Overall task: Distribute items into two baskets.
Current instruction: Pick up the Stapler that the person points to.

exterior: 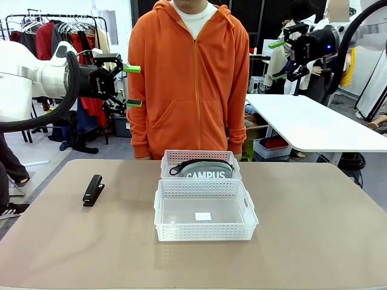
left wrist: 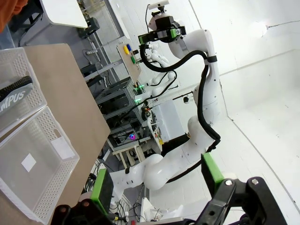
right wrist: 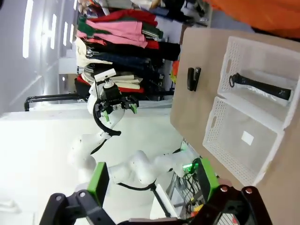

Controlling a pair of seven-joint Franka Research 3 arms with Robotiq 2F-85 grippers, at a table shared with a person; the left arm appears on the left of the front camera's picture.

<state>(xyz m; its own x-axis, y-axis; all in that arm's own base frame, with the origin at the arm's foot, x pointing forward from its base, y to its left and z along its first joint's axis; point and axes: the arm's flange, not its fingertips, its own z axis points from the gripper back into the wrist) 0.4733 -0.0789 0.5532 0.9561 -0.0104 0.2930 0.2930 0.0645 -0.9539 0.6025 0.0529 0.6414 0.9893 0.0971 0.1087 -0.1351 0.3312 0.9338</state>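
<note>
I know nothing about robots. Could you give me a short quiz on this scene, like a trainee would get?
1. Where does the black stapler lie relative to the near basket?
2. What holds the grey CAMPUS pouch? A: the near basket. B: the far basket. C: the person's hand.
3. True or false: the left gripper and the right gripper both stand open, raised above the table.

Key
1. On the table, apart from the basket, on the robot's left of it.
2. B
3. True
</note>
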